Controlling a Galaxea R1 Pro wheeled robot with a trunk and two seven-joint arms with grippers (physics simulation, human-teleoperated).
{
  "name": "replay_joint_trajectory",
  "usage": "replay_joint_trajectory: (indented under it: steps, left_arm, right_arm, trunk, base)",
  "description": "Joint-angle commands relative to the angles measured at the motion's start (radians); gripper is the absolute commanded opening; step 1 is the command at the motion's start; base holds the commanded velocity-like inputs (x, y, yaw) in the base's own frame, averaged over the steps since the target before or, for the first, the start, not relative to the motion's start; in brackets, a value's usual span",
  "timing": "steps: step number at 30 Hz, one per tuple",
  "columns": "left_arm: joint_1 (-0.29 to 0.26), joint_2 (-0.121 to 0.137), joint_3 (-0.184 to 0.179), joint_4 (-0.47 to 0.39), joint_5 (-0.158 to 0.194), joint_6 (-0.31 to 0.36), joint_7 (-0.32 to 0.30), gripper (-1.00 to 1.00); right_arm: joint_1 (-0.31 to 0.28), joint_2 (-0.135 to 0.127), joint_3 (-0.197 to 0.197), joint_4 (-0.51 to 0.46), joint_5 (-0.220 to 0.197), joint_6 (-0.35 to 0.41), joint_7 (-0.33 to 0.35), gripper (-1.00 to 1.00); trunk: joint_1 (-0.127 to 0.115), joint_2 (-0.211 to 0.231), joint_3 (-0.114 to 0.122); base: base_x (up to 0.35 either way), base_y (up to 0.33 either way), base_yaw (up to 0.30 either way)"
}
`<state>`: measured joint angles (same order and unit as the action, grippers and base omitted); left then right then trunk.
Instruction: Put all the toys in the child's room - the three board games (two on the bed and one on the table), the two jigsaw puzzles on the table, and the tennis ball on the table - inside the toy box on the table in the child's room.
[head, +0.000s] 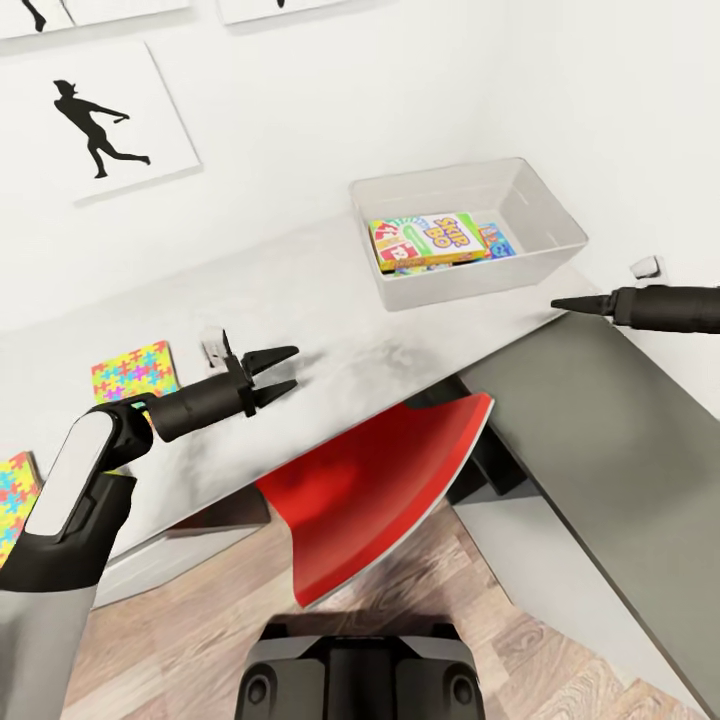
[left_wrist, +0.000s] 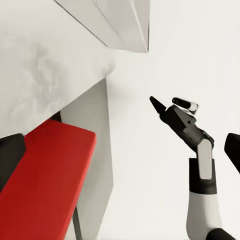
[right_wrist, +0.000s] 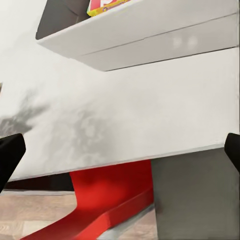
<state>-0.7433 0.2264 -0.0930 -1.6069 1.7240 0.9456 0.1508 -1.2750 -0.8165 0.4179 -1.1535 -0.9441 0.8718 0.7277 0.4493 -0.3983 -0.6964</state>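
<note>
Left end effector (head: 272, 375) hovered over the counter (head: 330, 320), jaws apart, empty. Right end effector (head: 570, 303): state unclear. Two jigsaw puzzles (head: 135, 370) lay flat at the counter's left; SKIP-BO box (head: 428, 238) sat in the toy box (head: 535, 215). Puzzles looked thin, stiff, light — probably pinch an overhanging edge.

The left gripper (head: 283, 373) is open over the table (head: 330, 300). Two puzzles (head: 135, 371) lie to its left. Far ahead, the toy box (head: 548, 215) holds games (head: 428, 238). The right gripper (head: 563, 303) points toward the box.
</note>
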Motion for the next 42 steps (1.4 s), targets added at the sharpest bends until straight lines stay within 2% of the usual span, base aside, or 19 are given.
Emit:
replay_joint_trajectory:
  steps: [1, 4, 6, 7, 9, 12, 14, 15, 17, 18, 20, 21, 22, 23, 25, 26, 30, 36, 42]
  left_arm:
    - [0.008, -0.001, -0.008, -0.001, -0.008, 0.000, 0.010, 1.00]
    - [0.016, -0.003, -0.015, -0.001, -0.027, -0.002, 0.010, 1.00]
    - [0.029, -0.010, -0.029, -0.001, -0.066, -0.009, 0.011, 1.00]
    - [0.029, -0.010, -0.029, -0.001, -0.066, -0.009, 0.011, 1.00]
    - [0.038, -0.020, -0.040, -0.001, -0.110, -0.021, 0.013, 1.00]
    - [0.039, -0.031, -0.045, -0.001, -0.134, -0.026, 0.015, 1.00]
    - [0.038, -0.063, -0.058, -0.001, -0.185, -0.036, 0.032, 1.00]
    - [0.038, -0.063, -0.058, -0.001, -0.185, -0.036, 0.032, 1.00]
    - [0.028, -0.111, -0.072, -0.001, -0.234, -0.040, 0.078, 1.00]
    - [0.028, -0.111, -0.072, -0.001, -0.234, -0.040, 0.078, 1.00]
    - [0.016, -0.164, -0.088, -0.002, -0.274, -0.043, 0.159, 1.00]
    - [0.016, -0.164, -0.088, -0.002, -0.274, -0.043, 0.159, 1.00]
    - [0.010, -0.189, -0.097, -0.002, -0.288, -0.044, 0.208, 1.00]
    - [0.010, -0.189, -0.097, -0.002, -0.288, -0.044, 0.208, 1.00]
    - [0.002, -0.231, -0.116, -0.002, -0.308, -0.045, 0.302, 1.00]
    - [0.002, -0.231, -0.116, -0.002, -0.308, -0.045, 0.302, 1.00]
    - [-0.006, -0.267, -0.134, -0.002, -0.327, -0.047, 0.395, 1.00]
    - [-0.006, -0.283, -0.138, -0.002, -0.338, -0.049, 0.454, 1.00]
    - [0.001, -0.285, -0.123, -0.002, -0.343, -0.050, 0.478, 1.00]
  right_arm:
    - [0.017, 0.002, -0.010, -0.018, -0.003, 0.003, -0.025, 1.00]
    - [0.033, 0.006, -0.021, -0.038, -0.004, 0.003, -0.053, 1.00]
    - [0.061, 0.011, -0.038, -0.084, -0.005, 0.003, -0.112, 1.00]
    - [0.061, 0.011, -0.038, -0.084, -0.005, 0.003, -0.112, 1.00]
    - [0.083, 0.014, -0.050, -0.132, -0.008, 0.003, -0.172, 1.00]
    - [0.092, 0.015, -0.055, -0.155, -0.012, 0.004, -0.201, 1.00]
    - [0.108, 0.017, -0.062, -0.195, -0.026, 0.004, -0.253, 1.00]
    - [0.108, 0.017, -0.062, -0.195, -0.026, 0.004, -0.253, 1.00]
    - [0.117, 0.017, -0.067, -0.227, -0.049, 0.004, -0.299, 1.00]
    - [0.117, 0.017, -0.067, -0.227, -0.049, 0.004, -0.299, 1.00]
    - [0.124, 0.018, -0.070, -0.254, -0.078, 0.004, -0.339, 1.00]
    - [0.124, 0.018, -0.070, -0.254, -0.078, 0.004, -0.339, 1.00]
    - [0.127, 0.018, -0.071, -0.267, -0.093, 0.004, -0.358, 1.00]
    - [0.127, 0.018, -0.071, -0.267, -0.093, 0.004, -0.358, 1.00]
    - [0.132, 0.019, -0.073, -0.291, -0.120, 0.004, -0.395, 1.00]
    - [0.132, 0.019, -0.073, -0.291, -0.120, 0.004, -0.395, 1.00]
    - [0.141, 0.023, -0.074, -0.320, -0.150, 0.004, -0.452, 1.00]
    - [0.147, 0.036, -0.074, -0.347, -0.171, 0.004, -0.504, 1.00]
    - [0.157, 0.053, -0.074, -0.361, -0.179, 0.004, -0.527, 1.00]
  trunk:
    - [0.001, -0.002, 0.000]
    - [0.001, -0.002, 0.005]
    - [0.001, -0.002, 0.009]
    - [0.001, -0.002, 0.010]
    - [0.001, -0.002, 0.014]
    - [0.001, -0.002, 0.019]
    - [0.001, -0.002, 0.022]
    - [0.001, -0.002, 0.024]
    - [0.001, -0.002, 0.027]
    - [0.001, -0.002, 0.029]
    - [0.001, -0.002, 0.032]
    - [0.001, -0.002, 0.034]
    - [0.001, -0.002, 0.035]
    - [0.001, -0.002, 0.037]
    - [0.001, -0.002, 0.040]
    - [0.001, -0.002, 0.042]
    - [0.001, -0.002, 0.048]
    - [0.001, -0.002, 0.058]
    - [0.001, -0.002, 0.068]
  base:
    - [0.000, 0.000, 0.000]
    - [0.000, 0.000, 0.000]
    - [0.000, 0.000, 0.000]
    - [0.000, 0.000, 0.000]
    - [0.000, 0.000, 0.000]
    - [0.000, 0.000, 0.000]
    - [0.000, 0.000, 0.000]
    - [0.000, 0.000, 0.000]
    - [0.000, 0.000, 0.000]
    - [0.000, 0.000, 0.000]
    - [0.000, 0.000, 0.000]
    - [0.000, 0.000, 0.000]
    - [0.000, 0.000, 0.000]
    - [0.000, 0.000, 0.000]
    - [0.000, 0.000, 0.000]
    - [0.000, 0.000, 0.000]
    - [0.000, 0.000, 0.000]
    - [0.000, 0.000, 0.000]
    - [0.000, 0.000, 0.010]
